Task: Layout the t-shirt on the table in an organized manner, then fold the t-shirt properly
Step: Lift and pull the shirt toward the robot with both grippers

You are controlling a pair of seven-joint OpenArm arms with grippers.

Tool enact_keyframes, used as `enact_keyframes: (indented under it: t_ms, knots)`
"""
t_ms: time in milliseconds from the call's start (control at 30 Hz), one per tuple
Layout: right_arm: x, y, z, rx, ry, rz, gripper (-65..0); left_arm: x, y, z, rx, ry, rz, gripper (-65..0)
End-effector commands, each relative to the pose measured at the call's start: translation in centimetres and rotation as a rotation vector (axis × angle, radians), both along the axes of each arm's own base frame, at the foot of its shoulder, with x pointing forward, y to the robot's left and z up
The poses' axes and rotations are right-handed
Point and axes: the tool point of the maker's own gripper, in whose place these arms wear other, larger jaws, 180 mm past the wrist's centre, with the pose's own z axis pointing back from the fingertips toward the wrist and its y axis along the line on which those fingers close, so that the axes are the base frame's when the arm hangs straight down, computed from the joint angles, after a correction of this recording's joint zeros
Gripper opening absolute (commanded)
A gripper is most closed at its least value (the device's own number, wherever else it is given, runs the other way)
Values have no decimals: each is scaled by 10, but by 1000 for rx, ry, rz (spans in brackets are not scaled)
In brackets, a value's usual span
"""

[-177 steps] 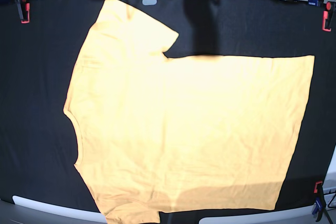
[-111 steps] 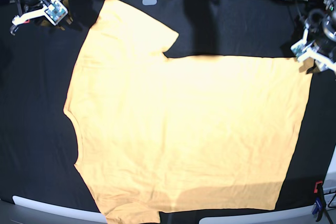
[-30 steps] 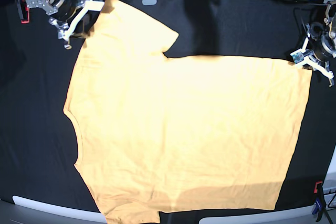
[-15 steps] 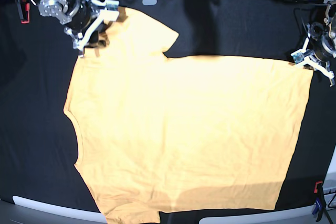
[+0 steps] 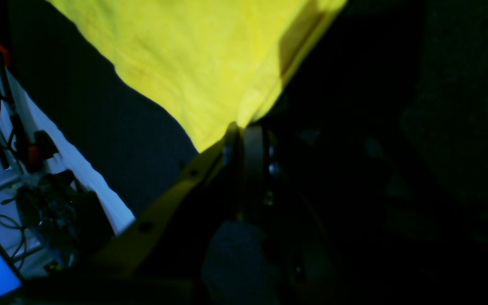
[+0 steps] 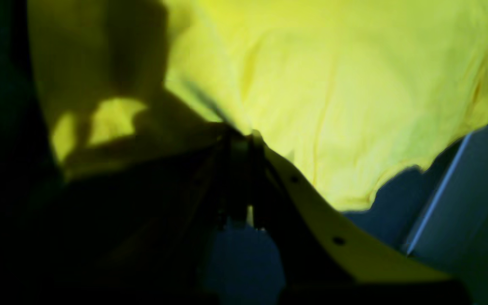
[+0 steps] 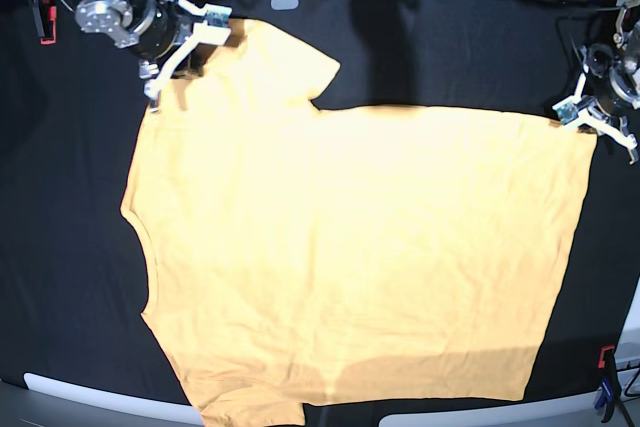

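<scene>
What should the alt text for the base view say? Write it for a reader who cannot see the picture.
A plain light orange-yellow cotton t-shirt lies spread flat on a table covered in black cloth. The right gripper is shut on its far sleeve corner, and the left gripper is shut on its far hem corner.

One t-shirt (image 7: 340,247), one table (image 7: 60,247), two hands: left hand (image 7: 597,119) and right hand (image 7: 185,52)
</scene>
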Motion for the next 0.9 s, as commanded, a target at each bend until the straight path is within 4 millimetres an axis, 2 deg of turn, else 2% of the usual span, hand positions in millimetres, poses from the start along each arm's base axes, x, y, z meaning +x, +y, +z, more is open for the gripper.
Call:
enact_keyframes:
  t_ms: [0,100,233,433,533,633,700,767,867]
  knots:
    - [4,-2,14,-10,-25,7,-650,-2,14,7,25,25,7,-650]
    - [-14,-7,24,-53,2,-7,-650,-19,28,6,42,76,25,-650]
    - [-45,-3,25,-69,59,11,-650,-52,42,-1,95,158,16,-650]
    - [-88,-1,22,-84,157,-5,-650,-116,32,-19,99,296,-16,-650]
    - [-111,3,22,-73,209,-2,-650,-138,27,-23,99,319,-28,-650]
    - [-125,5,25,-77,233,0,-650,-151,28,-21,148,308,-68,-650]
    - [-125,5,29,-82,202,-7,-650,-155,28,-19,174,296,-85,-650]
    - [-119,5,33,-78,165,-20,-650,-153,27,-17,179,266,-82,-650]
    - [-104,0,40,-80,92,-50,-650,-135,28,-9,184,159,-47,-650]
